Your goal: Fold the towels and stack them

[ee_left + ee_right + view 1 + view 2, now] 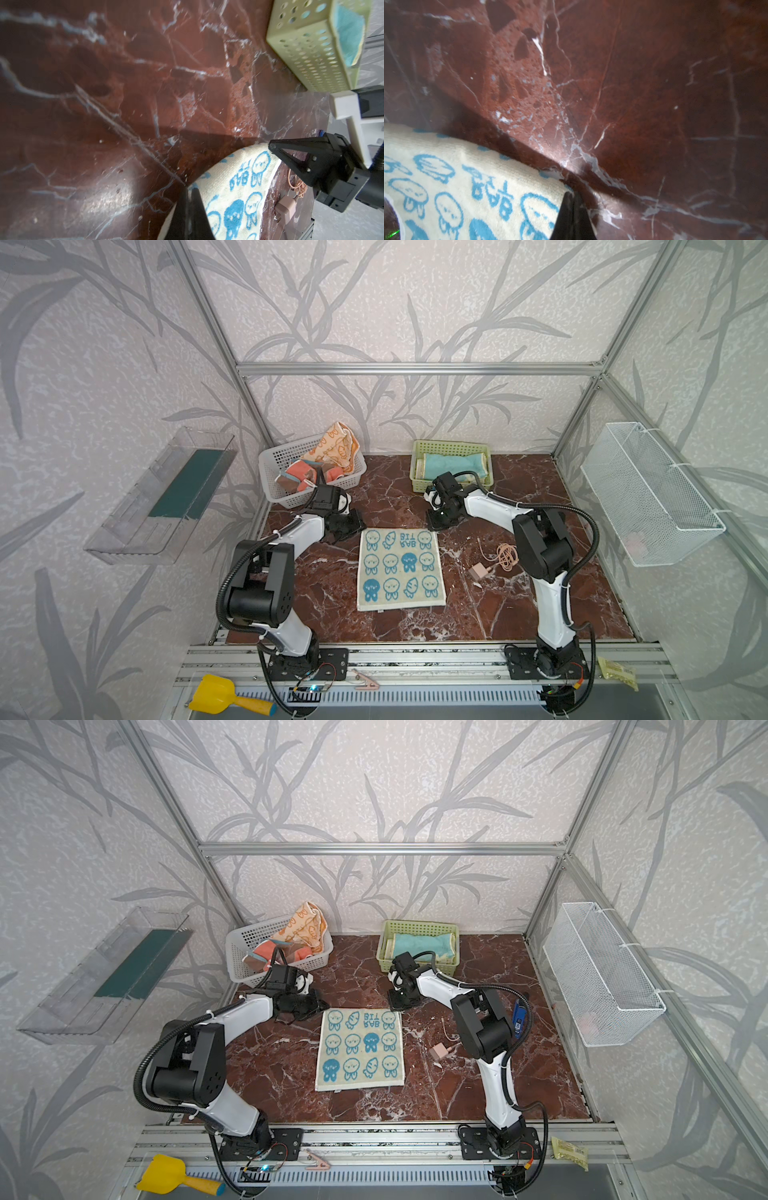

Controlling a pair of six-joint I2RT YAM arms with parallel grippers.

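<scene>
Both top views overhead; wrist views close (sharing the towel (234, 197)).

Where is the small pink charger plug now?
In both top views the pink charger plug lies on the marble table, right of centre, between the flat blue bunny towel and its own coiled cable.

White links (494, 506), black joints (540, 549), corrugated black cables (219, 597).

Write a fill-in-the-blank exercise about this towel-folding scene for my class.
The bunny towel lies flat; its bunnies are ____.
The left gripper and right gripper are both ____ on its far corners.
The turquoise towel lies in the ____ basket.
The orange towel sits in the ____ basket.
Missing words: blue; shut; green; white.
</scene>
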